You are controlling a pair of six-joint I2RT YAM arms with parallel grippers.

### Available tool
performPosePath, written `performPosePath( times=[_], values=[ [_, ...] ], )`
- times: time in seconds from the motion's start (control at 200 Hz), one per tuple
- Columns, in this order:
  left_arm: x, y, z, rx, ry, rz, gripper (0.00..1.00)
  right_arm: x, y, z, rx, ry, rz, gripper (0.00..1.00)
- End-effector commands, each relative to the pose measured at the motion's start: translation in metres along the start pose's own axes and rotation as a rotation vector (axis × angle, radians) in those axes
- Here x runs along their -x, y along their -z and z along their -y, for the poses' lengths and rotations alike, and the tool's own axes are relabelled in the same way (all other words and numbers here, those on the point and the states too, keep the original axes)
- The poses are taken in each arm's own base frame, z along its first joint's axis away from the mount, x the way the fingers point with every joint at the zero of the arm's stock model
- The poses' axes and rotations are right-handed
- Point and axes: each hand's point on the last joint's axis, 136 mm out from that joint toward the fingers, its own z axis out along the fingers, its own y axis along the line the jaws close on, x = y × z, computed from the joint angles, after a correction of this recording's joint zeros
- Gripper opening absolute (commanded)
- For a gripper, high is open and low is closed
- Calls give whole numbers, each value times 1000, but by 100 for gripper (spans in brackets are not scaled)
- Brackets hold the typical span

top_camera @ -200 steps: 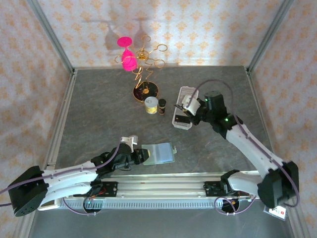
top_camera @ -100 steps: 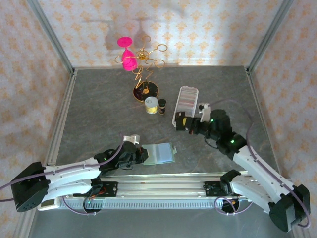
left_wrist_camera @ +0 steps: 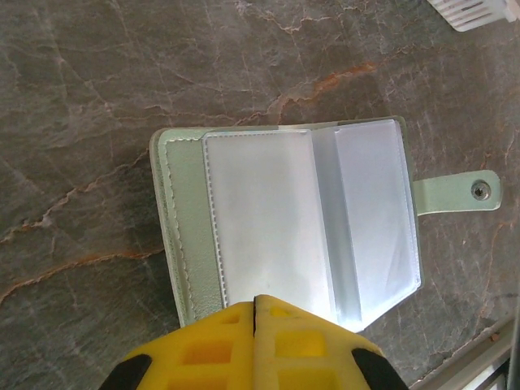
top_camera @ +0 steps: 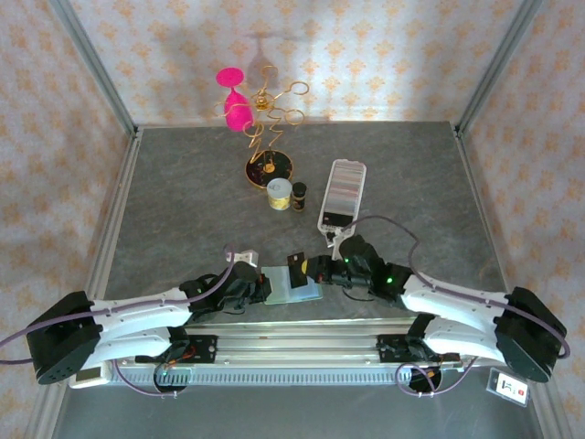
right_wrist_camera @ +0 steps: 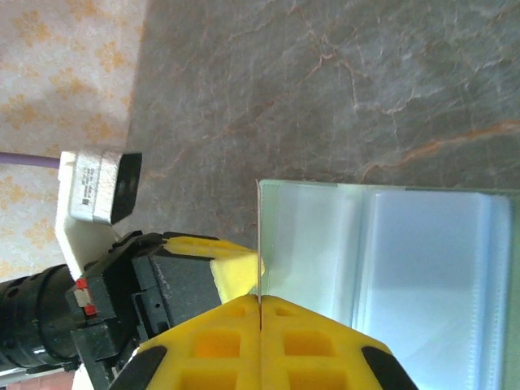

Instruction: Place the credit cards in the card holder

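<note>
The sage-green card holder (top_camera: 302, 285) lies open on the table, its clear pockets up (left_wrist_camera: 268, 219) and its snap tab (left_wrist_camera: 459, 193) to one side. My left gripper (top_camera: 263, 287) is shut, its yellow tips (left_wrist_camera: 256, 299) resting on the holder's near edge; nothing shows between them. My right gripper (top_camera: 309, 271) is shut on a dark credit card (top_camera: 296, 267), seen edge-on (right_wrist_camera: 259, 236) above the holder's (right_wrist_camera: 406, 268) outer edge. Beside it are the left gripper's fingers (right_wrist_camera: 231, 264). More credit cards (top_camera: 345, 187) stand packed in a row in a clear tray (top_camera: 324, 222).
A gold wire stand (top_camera: 265, 101) with a pink glass (top_camera: 238, 112) stands at the back on a dark round base (top_camera: 267, 166). A small jar (top_camera: 280, 194) and a dark bottle (top_camera: 299, 196) sit left of the tray. A metal rail (top_camera: 302, 334) runs along the near edge.
My right arm has swung from the tray down to the card holder, carrying a dark card. My left gripper has closed at the holder's edge.
</note>
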Motion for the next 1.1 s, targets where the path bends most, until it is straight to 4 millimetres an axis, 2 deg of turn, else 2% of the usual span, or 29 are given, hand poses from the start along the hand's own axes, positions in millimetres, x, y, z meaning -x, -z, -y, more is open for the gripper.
performPosePath(
  times=[0.0,0.11,0.245,0.38,0.43,0.606,0.786,1.091],
  values=[
    [-4,-5,1,-5,-11,-16,0,4,-5,2,11,-48,70,0],
    [-5,-8,-3,24,-17,-22,0,0,-8,12,-20,-61,74,0],
    [-9,-9,-21,93,-25,-22,0,-2,-13,17,-35,-76,77,0],
    [-15,-10,-30,98,-17,-35,0,-5,-17,16,-44,-76,73,0],
    [-17,-11,-32,97,-10,-38,0,-8,-22,22,-67,-81,65,0],
    [-19,-12,-34,87,-2,-38,0,-7,-25,32,-109,-82,83,0],
    [-20,-13,-34,86,-1,-42,0,-7,-30,29,-79,-95,83,0],
    [-22,-12,-35,83,-1,-45,0,-14,-37,39,-105,-96,59,0]
  ],
)
